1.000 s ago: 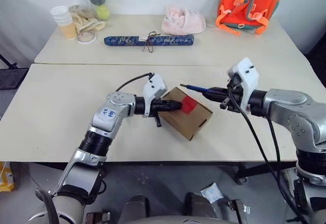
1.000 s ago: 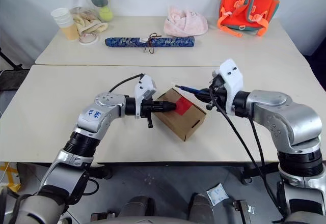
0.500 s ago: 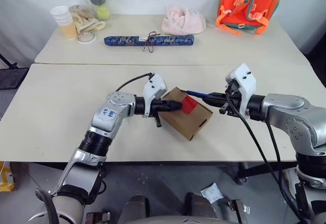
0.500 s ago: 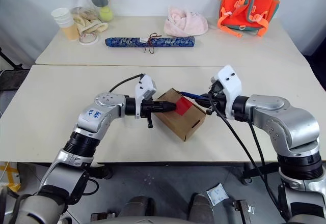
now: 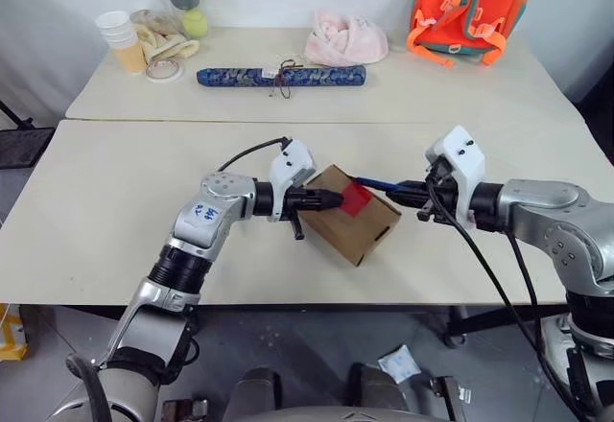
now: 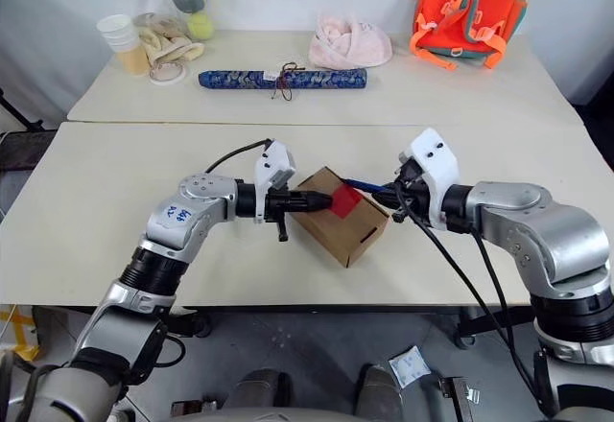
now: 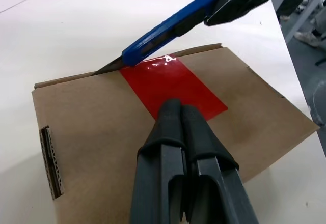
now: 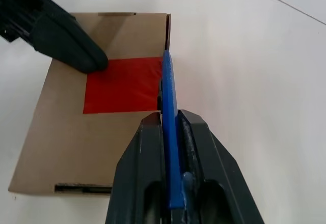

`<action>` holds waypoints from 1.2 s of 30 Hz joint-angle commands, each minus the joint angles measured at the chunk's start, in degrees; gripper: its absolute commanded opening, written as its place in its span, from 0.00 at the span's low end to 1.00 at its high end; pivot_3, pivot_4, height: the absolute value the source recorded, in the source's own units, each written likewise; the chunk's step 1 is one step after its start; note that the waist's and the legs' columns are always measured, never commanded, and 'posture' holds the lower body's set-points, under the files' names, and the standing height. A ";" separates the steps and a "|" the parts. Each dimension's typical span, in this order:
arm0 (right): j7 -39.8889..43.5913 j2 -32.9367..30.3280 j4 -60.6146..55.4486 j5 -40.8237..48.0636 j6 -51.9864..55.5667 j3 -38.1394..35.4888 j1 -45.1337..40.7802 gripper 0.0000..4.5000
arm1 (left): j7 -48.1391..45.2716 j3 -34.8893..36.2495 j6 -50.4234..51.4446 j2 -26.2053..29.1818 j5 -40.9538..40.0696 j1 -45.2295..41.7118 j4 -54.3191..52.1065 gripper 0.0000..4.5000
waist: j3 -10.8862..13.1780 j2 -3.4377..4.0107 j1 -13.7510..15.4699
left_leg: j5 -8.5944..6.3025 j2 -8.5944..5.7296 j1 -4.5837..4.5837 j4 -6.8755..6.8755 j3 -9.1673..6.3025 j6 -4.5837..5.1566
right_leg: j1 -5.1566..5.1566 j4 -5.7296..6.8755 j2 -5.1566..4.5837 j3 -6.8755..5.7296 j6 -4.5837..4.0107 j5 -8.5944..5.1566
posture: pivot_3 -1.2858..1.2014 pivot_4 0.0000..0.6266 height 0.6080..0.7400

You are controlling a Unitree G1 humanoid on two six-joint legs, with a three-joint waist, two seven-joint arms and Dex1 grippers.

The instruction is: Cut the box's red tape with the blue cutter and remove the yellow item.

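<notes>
Both fingers (image 7: 175,127) on the red tape (image 7: 170,84) (blue cutter (image 7: 168,30) at its edge)

Two pale beige tables (image 5: 115,192) pushed together, seam running left to right. Near table: brown cardboard box (image 5: 357,219) set at an angle close to the middle. Far table: stack of paper cups (image 5: 119,40) at the far left, pale cloth gloves and a tape ring (image 5: 163,70) just beside it, stacked balls (image 5: 191,0) behind; long dark-blue patterned roll (image 5: 280,76) tied with string mid-table; pink cloth bundle (image 5: 345,40) behind it; orange backpack (image 5: 467,8) at the far right.
</notes>
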 commanded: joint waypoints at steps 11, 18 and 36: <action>1.85 -3.37 -0.34 2.83 12.97 2.33 -7.54 0.03 | 1.65 -3.68 0.08 1.16 5.52 0.11 1.64 0.00 | -0.05 0.03 0.03 | 0.00 0.00 0.06 0.06 0.04 0.00 | 0.05 0.02 0.00 0.07 0.00 0.00 | 0.52 0.24 1.00; 3.36 -7.37 -3.93 5.27 19.31 1.28 -6.90 0.03 | 2.55 -3.44 0.13 0.91 5.69 0.57 1.85 0.00 | -0.08 0.03 0.13 | 0.00 0.00 0.06 0.07 0.03 0.00 | 0.05 0.03 0.00 0.08 -0.01 0.00 | 0.52 0.24 1.00; 11.98 -16.32 -10.47 12.32 12.17 -24.48 9.91 0.03 | 0.83 -0.67 -4.89 -1.09 2.68 1.75 2.68 0.00 | -0.12 0.00 0.43 | 0.00 0.00 0.07 0.12 0.06 0.01 | 0.09 0.01 -0.01 0.12 -0.01 0.01 | 0.52 0.24 1.00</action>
